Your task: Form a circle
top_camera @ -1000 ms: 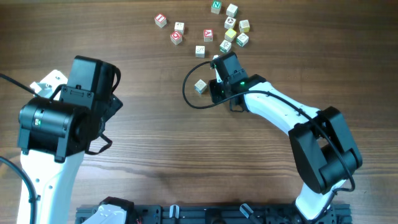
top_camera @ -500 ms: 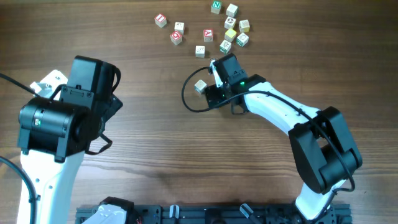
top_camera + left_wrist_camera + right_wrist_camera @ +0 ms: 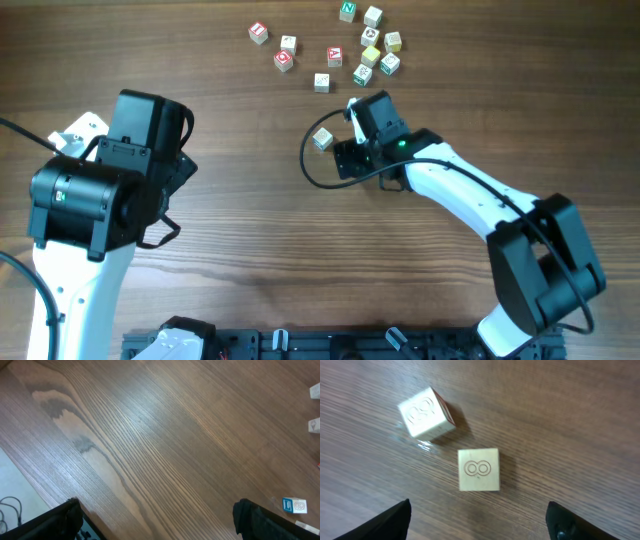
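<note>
No ring of cubes shows as a circle. Two pale wooden letter cubes lie close together on the table in the right wrist view. One cube (image 3: 478, 469) lies flat, just ahead of my right gripper (image 3: 477, 509). The other cube (image 3: 426, 413) sits turned, up and to the left. That gripper is open, with nothing between its fingers. From overhead my right gripper (image 3: 345, 152) hovers beside a lone cube (image 3: 322, 139). My left gripper (image 3: 157, 516) is open over bare wood, far from the cubes.
Several more letter cubes (image 3: 362, 50) are scattered along the table's far edge. A black cable (image 3: 305, 160) loops by the right wrist. The left arm (image 3: 90, 195) stands at the left. A blue-sided cube (image 3: 294, 505) lies at the left wrist view's right edge.
My right gripper opened wide and shifted a little to the right. The cube beside it stayed where it was on the table. The left arm has not moved.
</note>
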`<state>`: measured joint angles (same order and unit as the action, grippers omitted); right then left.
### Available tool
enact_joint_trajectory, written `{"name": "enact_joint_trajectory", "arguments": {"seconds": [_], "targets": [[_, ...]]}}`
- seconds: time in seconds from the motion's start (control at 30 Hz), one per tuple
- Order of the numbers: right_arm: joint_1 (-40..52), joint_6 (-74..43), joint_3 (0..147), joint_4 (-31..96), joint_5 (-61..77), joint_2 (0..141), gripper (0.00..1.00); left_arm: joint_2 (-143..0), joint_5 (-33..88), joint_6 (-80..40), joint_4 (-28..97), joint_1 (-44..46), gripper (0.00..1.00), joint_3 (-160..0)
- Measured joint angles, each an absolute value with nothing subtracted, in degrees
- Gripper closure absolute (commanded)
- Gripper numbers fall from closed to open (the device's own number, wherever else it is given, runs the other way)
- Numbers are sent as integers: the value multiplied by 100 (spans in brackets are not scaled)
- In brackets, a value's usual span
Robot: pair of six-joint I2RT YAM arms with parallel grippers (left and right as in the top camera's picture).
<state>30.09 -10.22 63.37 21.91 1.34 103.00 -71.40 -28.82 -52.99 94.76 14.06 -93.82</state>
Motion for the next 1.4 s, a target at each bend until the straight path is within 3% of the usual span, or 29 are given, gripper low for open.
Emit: {"name": "enact_joint_trajectory", "arguments": {"seconds": [0.33,0.6,1.4], "targets": [[3013,-829,6130,1487,126,10779,37,-7140,-2882,-5299,9474,1406,0,-9382],[3013,-753,6125,1149,34,11041,66,-7140,-2882,-5299,9474,1406,0,-9382],[3013,-379,6125,676,-5,11069,69,-7140,-2882,-5299,9474,1406,0,-9382]]}}
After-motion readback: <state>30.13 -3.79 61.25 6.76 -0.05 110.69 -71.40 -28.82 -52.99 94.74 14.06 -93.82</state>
